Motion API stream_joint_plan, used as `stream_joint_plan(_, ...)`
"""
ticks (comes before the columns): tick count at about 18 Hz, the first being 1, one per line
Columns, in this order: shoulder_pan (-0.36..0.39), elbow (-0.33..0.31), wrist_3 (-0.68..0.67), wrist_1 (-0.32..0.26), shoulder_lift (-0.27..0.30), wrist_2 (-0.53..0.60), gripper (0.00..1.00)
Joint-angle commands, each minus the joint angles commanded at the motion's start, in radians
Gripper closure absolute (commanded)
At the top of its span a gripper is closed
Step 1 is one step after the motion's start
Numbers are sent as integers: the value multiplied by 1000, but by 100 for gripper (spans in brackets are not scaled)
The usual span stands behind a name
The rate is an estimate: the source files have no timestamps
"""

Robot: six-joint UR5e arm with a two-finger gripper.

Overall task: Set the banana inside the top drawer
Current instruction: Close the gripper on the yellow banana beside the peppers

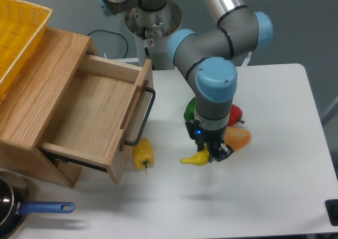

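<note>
The banana [193, 159] is slim, curved and yellow. It hangs in my gripper [212, 153], which is shut on its right end and holds it a little above the white table; its shadow lies on the table below. The top drawer [95, 112] is a light-wood box with a black bar handle [143, 117]. It stands pulled open and empty at the left. The gripper is to the right of the drawer front, roughly level with the handle's lower end.
A short yellow bell pepper [143, 155] lies by the drawer's front corner. A green pepper [189, 111], a red pepper [235, 113] and an orange wedge [238, 139] sit behind the gripper. A yellow mesh basket [16, 33] tops the cabinet. A blue-handled pan [45, 208] sits at the front left.
</note>
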Motion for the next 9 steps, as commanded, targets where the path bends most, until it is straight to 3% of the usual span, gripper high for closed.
stream_joint_plan(9, 9, 8, -63, -143, 104, -23, 71)
